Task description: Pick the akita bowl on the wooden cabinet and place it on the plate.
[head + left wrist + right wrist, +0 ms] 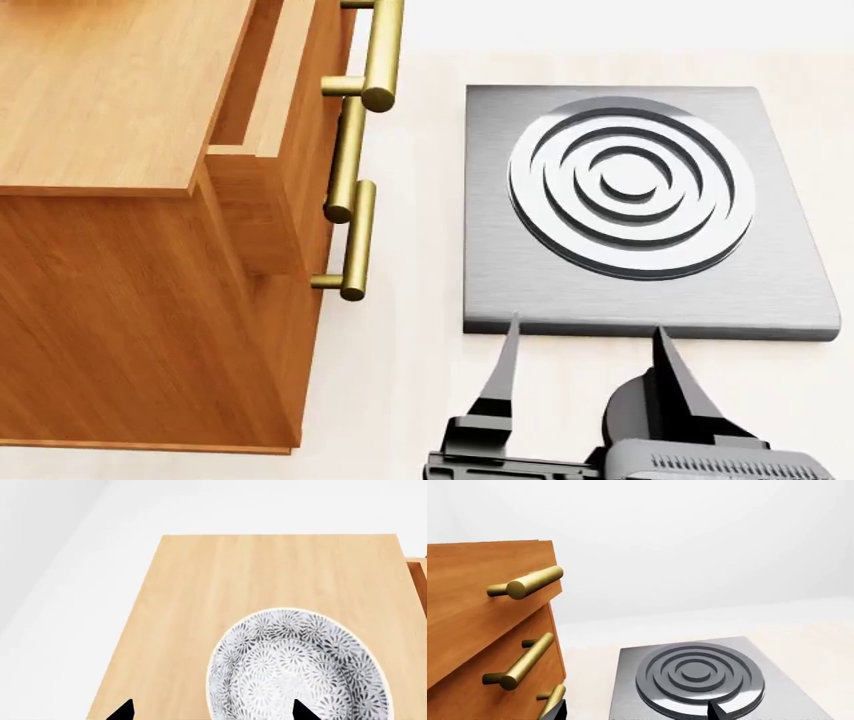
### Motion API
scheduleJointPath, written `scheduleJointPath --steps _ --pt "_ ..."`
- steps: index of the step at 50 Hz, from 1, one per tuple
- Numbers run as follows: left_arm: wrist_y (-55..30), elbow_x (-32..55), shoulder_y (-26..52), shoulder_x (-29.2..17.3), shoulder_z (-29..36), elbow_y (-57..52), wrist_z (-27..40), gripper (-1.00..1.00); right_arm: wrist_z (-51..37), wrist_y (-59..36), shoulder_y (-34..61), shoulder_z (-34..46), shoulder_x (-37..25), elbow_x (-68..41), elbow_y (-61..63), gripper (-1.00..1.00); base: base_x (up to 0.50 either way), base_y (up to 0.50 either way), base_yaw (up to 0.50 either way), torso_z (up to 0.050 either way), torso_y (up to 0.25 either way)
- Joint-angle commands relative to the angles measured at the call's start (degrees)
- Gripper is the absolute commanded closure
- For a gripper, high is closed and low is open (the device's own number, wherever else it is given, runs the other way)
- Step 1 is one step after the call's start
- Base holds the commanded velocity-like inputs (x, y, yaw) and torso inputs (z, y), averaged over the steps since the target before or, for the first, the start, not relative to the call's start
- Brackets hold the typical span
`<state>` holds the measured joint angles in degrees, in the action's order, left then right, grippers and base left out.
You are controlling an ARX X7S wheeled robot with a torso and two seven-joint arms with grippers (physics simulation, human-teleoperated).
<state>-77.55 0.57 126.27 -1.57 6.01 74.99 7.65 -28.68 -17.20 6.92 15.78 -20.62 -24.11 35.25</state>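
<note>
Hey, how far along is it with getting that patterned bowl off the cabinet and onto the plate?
Nothing looks done yet. The akita bowl sits on the wooden cabinet top, not lifted. In hand: the left gripper is over it, jaws open, one fingertip above the bowl and the other beside it. The right gripper is open by the stove, holding nothing. Left: grasp, lift, carry and set it down; the plate is not in view.
</note>
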Motion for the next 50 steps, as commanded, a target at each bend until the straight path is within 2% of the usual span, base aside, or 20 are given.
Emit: scheduleJointPath --steps 1,32,33,36,50 --pt "1.1 -0.4 -2.2 -0.2 -2.0 0.0 -0.2 -1.0 0.4 0.7 0.2 0.5 0.2 0.1 -1.7 -1.0 0.0 0.0 0.0 0.0 0.0" --pt "7.3 -0.4 -10.9 -0.2 -2.1 0.0 -1.4 -1.0 1.6 2.5 1.2 1.6 1.1 0.5 -8.5 -1.0 0.0 0.0 0.0 0.0 -0.001" --pt "7.4 -0.7 -10.9 -0.1 -1.4 0.0 -1.7 1.0 1.6 2.6 1.2 1.6 1.1 0.5 -8.5 -1.0 0.0 0.0 0.0 0.0 -0.01" --pt "7.3 -0.6 -11.1 -0.2 -1.4 0.0 0.1 1.0 1.5 2.6 1.2 1.7 1.0 0.5 -8.6 -1.0 0.0 0.0 0.0 0.0 -0.004" --pt "8.1 -0.9 -10.1 -0.1 1.4 0.0 -0.5 1.0 1.2 2.5 1.2 1.8 0.8 0.2 -8.2 -1.0 0.0 0.0 0.0 0.0 -0.005"
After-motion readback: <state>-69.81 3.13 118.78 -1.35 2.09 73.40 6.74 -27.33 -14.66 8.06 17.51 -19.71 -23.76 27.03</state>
